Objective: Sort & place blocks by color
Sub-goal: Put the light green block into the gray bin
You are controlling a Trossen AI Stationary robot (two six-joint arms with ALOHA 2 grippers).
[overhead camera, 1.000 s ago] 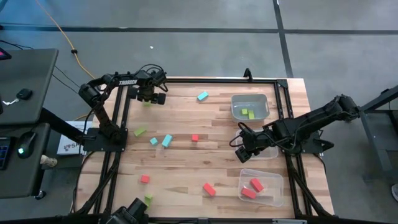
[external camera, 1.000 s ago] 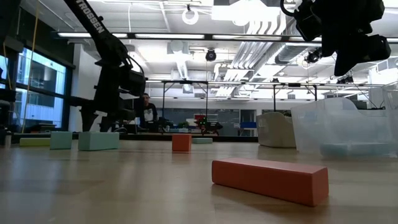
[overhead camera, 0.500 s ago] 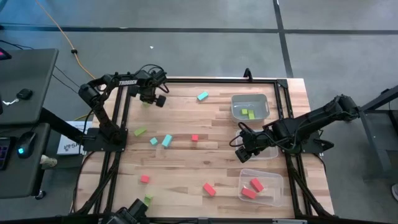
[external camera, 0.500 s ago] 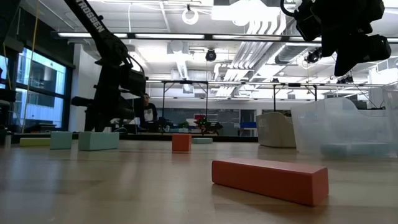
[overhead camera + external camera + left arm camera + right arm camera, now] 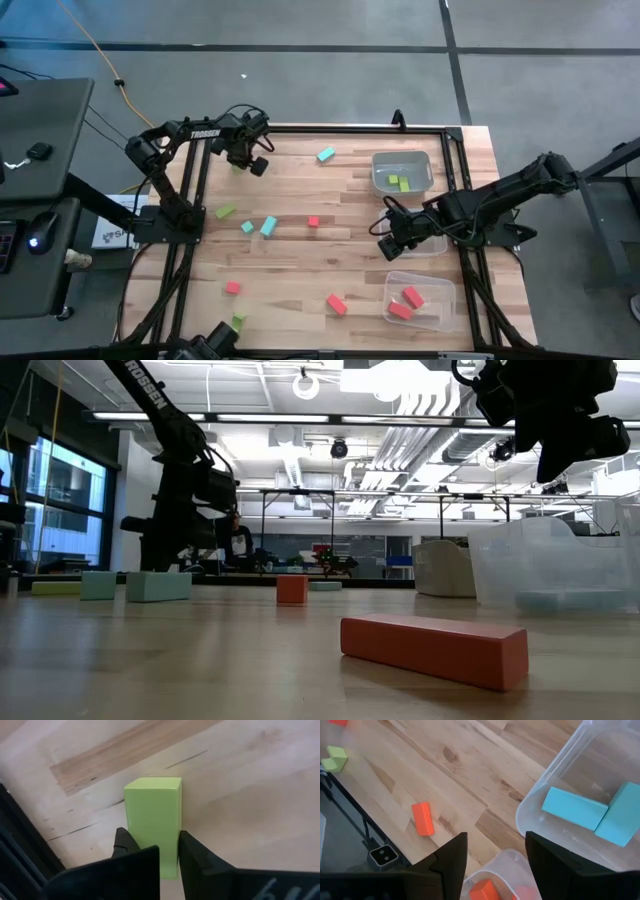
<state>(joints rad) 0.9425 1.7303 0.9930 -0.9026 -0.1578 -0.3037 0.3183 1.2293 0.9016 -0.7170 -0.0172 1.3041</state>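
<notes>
Green block, lower end hidden between left gripper jaws.

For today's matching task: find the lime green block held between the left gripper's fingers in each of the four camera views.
High view: lime green block peeks out beneath the left gripper, at the wooden table's far left corner.
Low view: hidden behind the left gripper.
Left wrist view: centre, clamped between the fingers.
Right wrist view: not in it.
Shared landmark: the left gripper.

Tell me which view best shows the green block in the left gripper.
Left wrist view: the green block sits mid-frame, pinched by the left gripper. High view shows only a green sliver under it; low view, only the arm's silhouette.
</notes>
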